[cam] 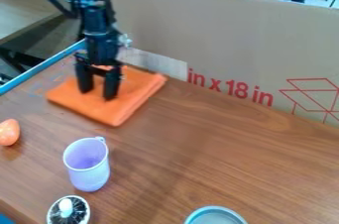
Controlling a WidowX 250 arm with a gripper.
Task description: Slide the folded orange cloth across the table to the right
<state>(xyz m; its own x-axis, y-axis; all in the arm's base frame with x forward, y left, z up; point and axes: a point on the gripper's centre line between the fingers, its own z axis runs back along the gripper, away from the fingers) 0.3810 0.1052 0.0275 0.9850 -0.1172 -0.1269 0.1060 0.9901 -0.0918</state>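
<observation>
At far left lies an orange egg (9, 132); next, a white-knobbed round thing (68, 211); then a purple cup (88, 168); behind it on the table (198, 158), a folded orange cloth (109, 112) under the gripper (98, 93), its jaws parted; rightmost, a grey dish (215, 216).

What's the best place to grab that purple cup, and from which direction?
Take the purple cup by its upper wall, coming from above with one finger inside the open mouth and one outside. It stands upright with its rim facing up. The side away from the small handle near the orange cloth looks best, since the handle could get in the way.
</observation>
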